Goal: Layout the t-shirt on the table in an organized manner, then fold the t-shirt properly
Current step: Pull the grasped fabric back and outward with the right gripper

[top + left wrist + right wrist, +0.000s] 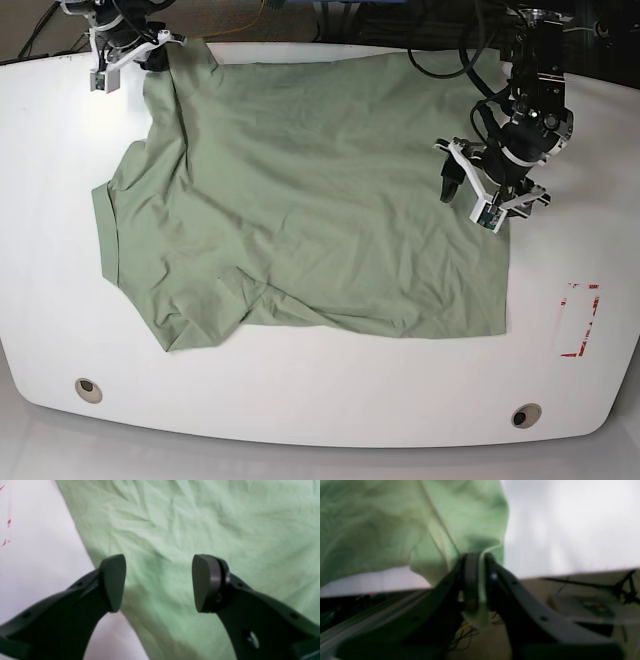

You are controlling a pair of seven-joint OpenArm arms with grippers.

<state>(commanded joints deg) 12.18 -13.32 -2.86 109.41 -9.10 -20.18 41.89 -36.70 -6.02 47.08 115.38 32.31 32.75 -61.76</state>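
l pincer [159, 583] wide, over t-shirt [300, 200] right edge on desk [320, 440]; r pincer [478, 580] clamps far-left corner.

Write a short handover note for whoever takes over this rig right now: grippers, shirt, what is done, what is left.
Left gripper: open, hovering over the shirt near its edge, holding nothing.
Right gripper: shut on a shirt corner at the table's far edge.
Shirt: spread mostly flat on the table, wrinkled, one sleeve tucked under at the near side.
Done: rough layout.
Left: smooth it out, free the sleeve, then fold.
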